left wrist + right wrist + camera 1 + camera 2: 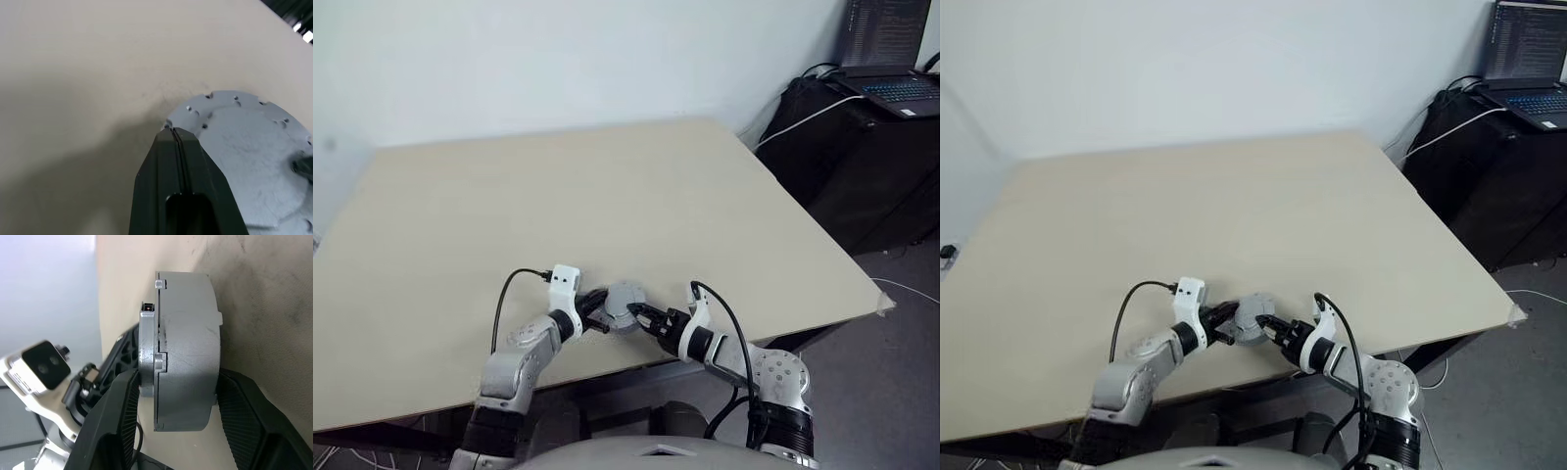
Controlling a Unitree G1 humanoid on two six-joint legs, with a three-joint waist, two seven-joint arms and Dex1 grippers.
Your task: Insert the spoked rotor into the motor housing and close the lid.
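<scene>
Motor housing clamped in right tool; left tool closed, touching lid.

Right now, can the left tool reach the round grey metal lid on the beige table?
Probably yes. The left tool, its black fingers shut, already sits at the edge of the round grey metal lid, with nothing between them. The right tool grips the closed assembly from the other side, above the beige table.
</scene>
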